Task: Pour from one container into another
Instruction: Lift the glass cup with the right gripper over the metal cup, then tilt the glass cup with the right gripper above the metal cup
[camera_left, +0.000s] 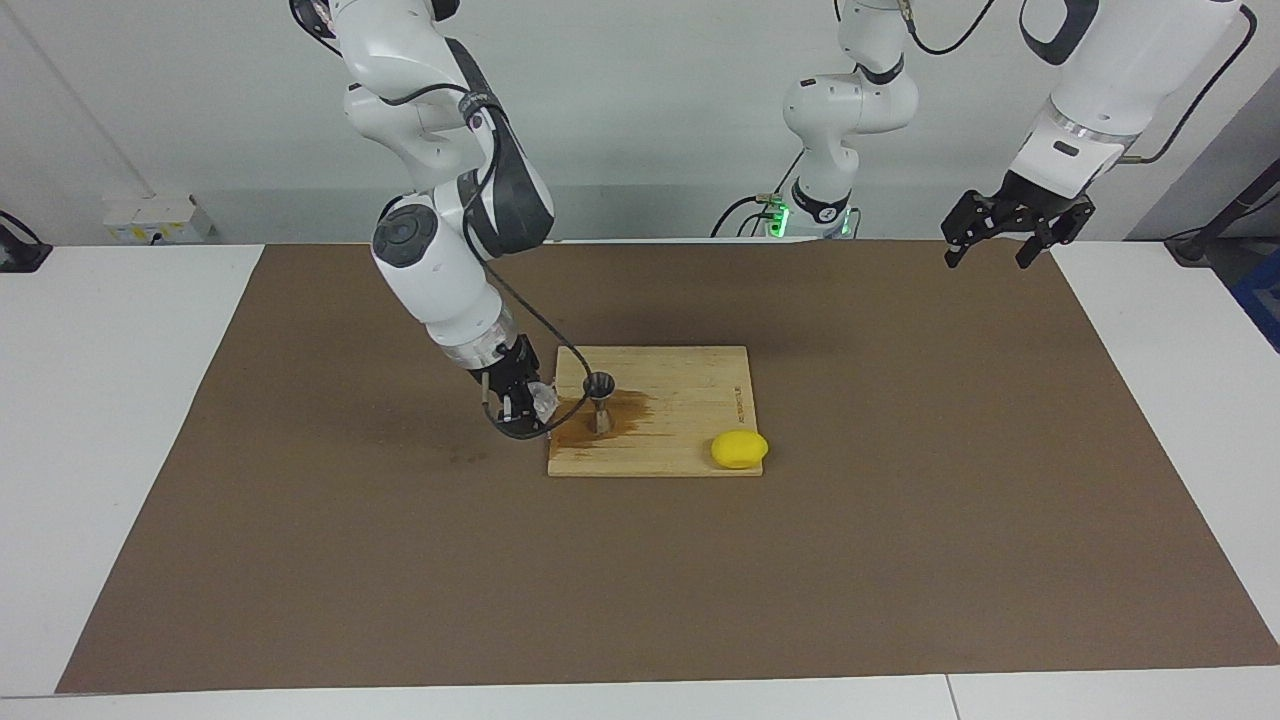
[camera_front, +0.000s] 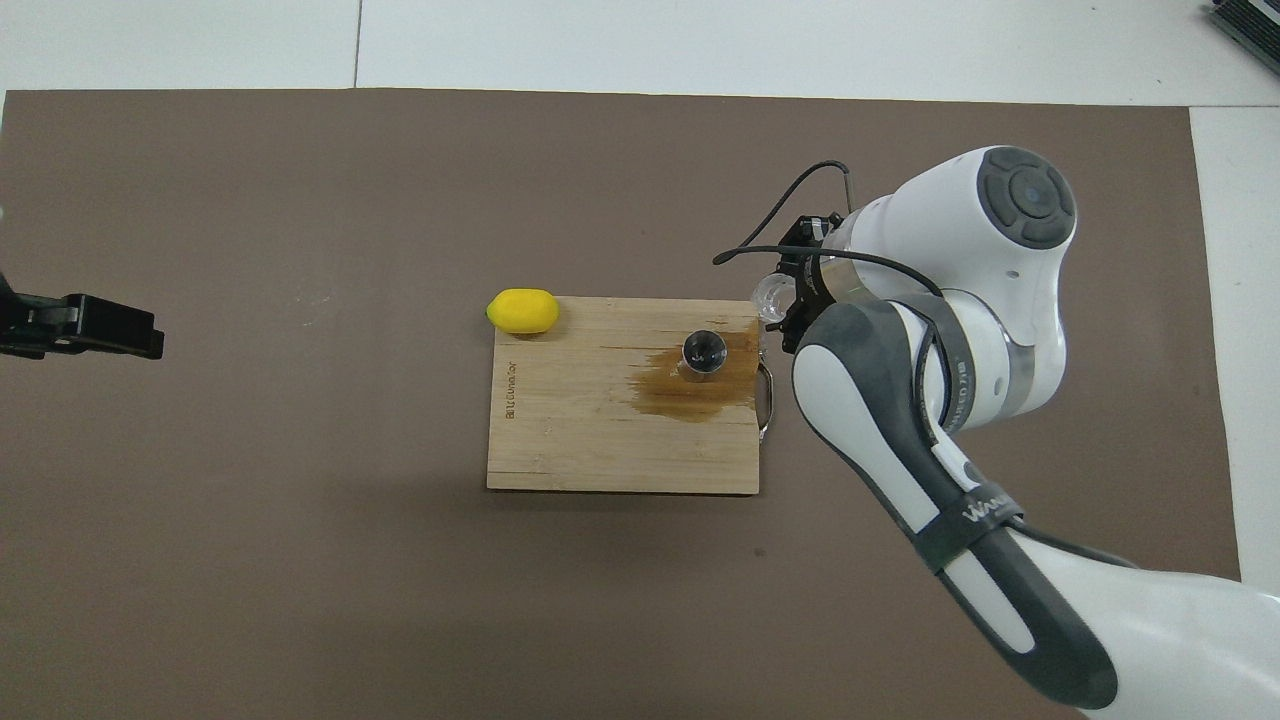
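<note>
The small clear cup (camera_left: 542, 400) (camera_front: 767, 292) hangs tilted just above the handle end of the wooden cutting board (camera_left: 690, 385) (camera_front: 570, 440), with my right gripper (camera_left: 525, 398) (camera_front: 785, 300) shut on it. Beside the cup, the metal hourglass jigger (camera_left: 600, 400) (camera_front: 704, 352) stands upright on the board in a brown wet stain. The cup does not touch the jigger. What the cup holds cannot be made out. My left gripper (camera_left: 988, 258) (camera_front: 148, 335) hangs open over the mat at the left arm's end and waits there.
A yellow lemon (camera_left: 739, 449) (camera_front: 522, 310) lies at the board's corner farthest from the robots, toward the left arm's end. The board's metal handle (camera_front: 766, 400) sticks out under my right arm. A brown mat (camera_left: 900, 560) covers the table.
</note>
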